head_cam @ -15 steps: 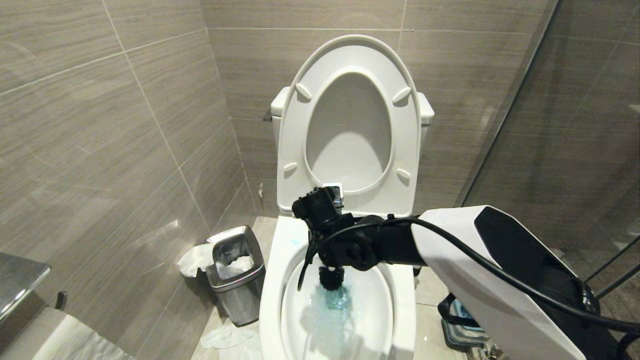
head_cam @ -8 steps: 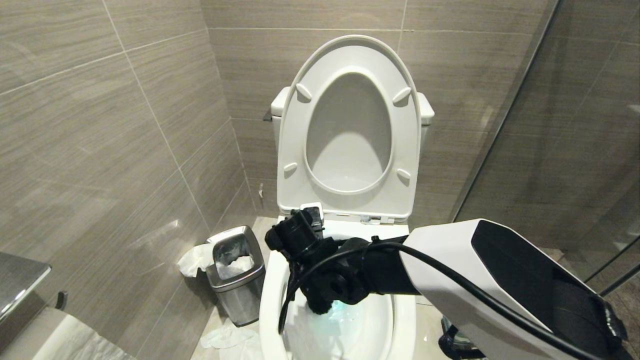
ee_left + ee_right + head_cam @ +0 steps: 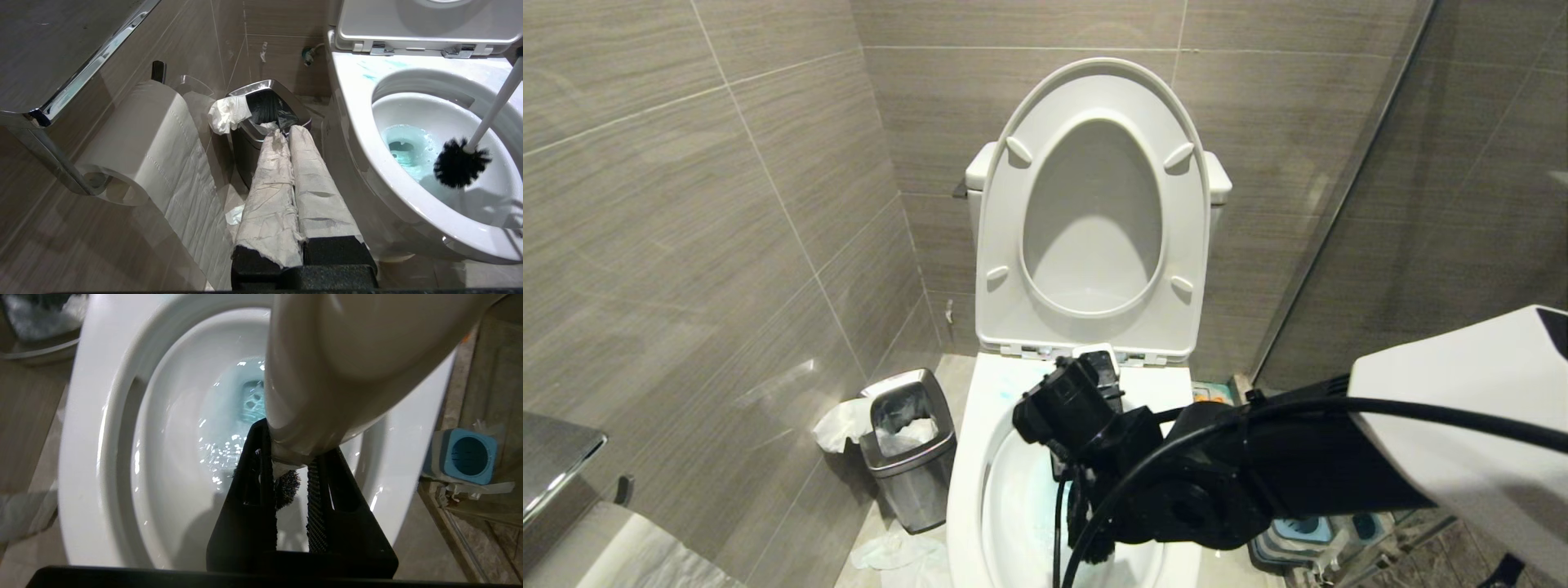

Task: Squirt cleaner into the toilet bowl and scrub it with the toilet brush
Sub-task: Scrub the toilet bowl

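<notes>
Two black fingers (image 3: 312,506) of the right gripper (image 3: 292,477) pinched on the toilet brush (image 3: 463,163) handle, white shaft between them, black bristle head beyond, low inside the toilet bowl (image 3: 408,98) beside turquoise water. Left gripper (image 3: 291,134) parked beside the bowl, paper-wrapped fingers pressed together, near the steel waste bin (image 3: 261,106).

A bathroom: a toilet bowl (image 3: 968,490) between grey tiled walls (image 3: 686,204), waste bin (image 3: 911,457) and paper roll (image 3: 143,134) nearby.
</notes>
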{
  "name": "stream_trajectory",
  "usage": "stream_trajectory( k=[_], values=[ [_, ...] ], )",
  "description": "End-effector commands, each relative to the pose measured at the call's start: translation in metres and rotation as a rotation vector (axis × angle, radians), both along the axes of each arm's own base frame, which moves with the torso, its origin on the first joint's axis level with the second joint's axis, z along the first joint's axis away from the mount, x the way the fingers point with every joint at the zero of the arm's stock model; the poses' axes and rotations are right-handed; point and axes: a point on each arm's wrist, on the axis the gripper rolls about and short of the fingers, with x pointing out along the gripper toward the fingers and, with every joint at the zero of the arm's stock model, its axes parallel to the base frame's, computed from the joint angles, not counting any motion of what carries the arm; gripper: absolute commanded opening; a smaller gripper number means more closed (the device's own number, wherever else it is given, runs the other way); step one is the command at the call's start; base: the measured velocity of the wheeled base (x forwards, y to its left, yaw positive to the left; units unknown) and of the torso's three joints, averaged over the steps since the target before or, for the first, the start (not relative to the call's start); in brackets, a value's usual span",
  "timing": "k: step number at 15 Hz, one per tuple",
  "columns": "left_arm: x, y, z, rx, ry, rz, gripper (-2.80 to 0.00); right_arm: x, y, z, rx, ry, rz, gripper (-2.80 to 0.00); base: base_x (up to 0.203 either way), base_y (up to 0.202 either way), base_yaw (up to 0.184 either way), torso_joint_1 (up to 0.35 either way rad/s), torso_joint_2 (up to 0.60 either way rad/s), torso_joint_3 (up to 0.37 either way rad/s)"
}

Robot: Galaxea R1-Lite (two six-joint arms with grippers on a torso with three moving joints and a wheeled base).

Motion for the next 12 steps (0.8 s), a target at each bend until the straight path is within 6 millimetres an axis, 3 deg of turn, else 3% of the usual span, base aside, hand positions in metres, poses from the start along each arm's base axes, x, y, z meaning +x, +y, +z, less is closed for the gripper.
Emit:
stream_trajectory(
  k=[1,6,10,12],
  values=[
    [0.0,0.0,0.0,0.0,0.0,0.0,-2.8,0.014,-0.015,0.014,0.023,-0.027,-0.049,-2.8,0.0,0.0,0.0,0.0,0.0,0.0],
    [0.0,0.0,0.0,-0.001,0.0,0.0,-2.8,0.063,-0.011,0.009,0.024,-0.07,-0.102,-2.8,0.0,0.0,0.0,0.0,0.0,0.0],
    [0.0,0.0,0.0,-0.001,0.0,0.001,-2.8,0.101,0.019,0.0,0.052,-0.151,-0.116,-2.8,0.0,0.0,0.0,0.0,0.0,0.0],
    [0.0,0.0,0.0,-0.001,0.0,0.0,-2.8,0.103,0.042,0.001,0.063,-0.185,-0.084,-2.8,0.0,0.0,0.0,0.0,0.0,0.0]
  ],
)
